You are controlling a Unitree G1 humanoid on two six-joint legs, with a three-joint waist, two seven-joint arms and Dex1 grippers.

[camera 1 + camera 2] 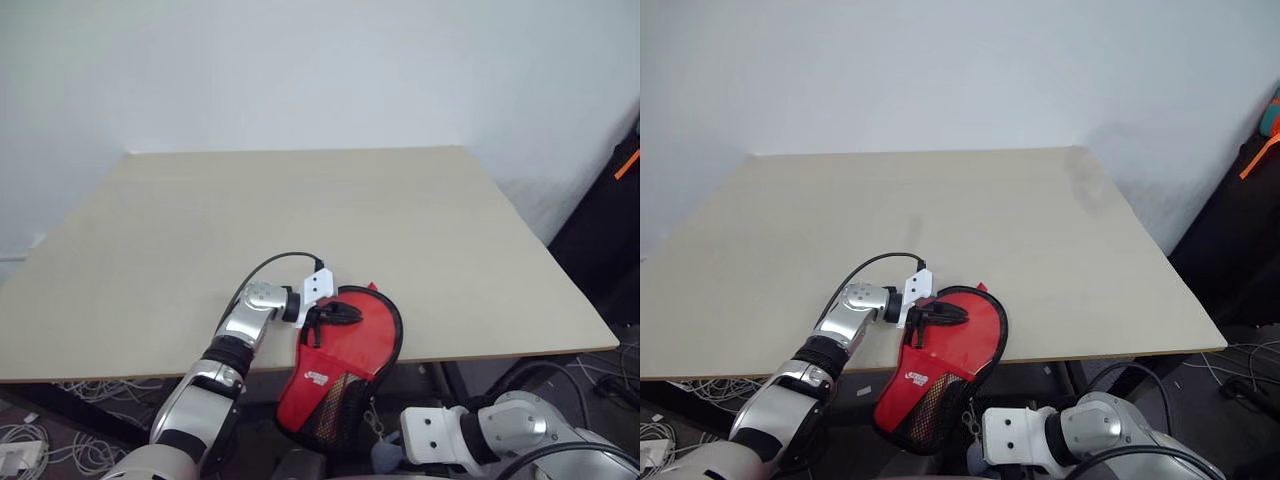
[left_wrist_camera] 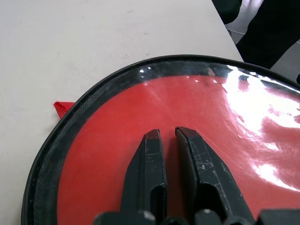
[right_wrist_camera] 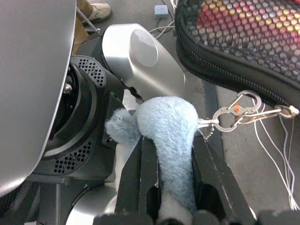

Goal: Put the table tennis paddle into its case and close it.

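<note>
While one case (image 1: 345,365) overhangs — left claw (image 2: 169,136) narrow (right claw (image 3: 171,140) clamps fluff (image 3: 171,126)).

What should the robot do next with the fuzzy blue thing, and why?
Probably let go of the fuzzy blue charm. The right tool pinches it, clipped to the case, while the left tool presses the clear side, holding it on the table.

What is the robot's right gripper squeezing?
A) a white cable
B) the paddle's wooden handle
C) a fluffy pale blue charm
C: in the right wrist view the right gripper is shut on the fluffy pale blue charm, which hangs by a metal clip from the case.
</note>
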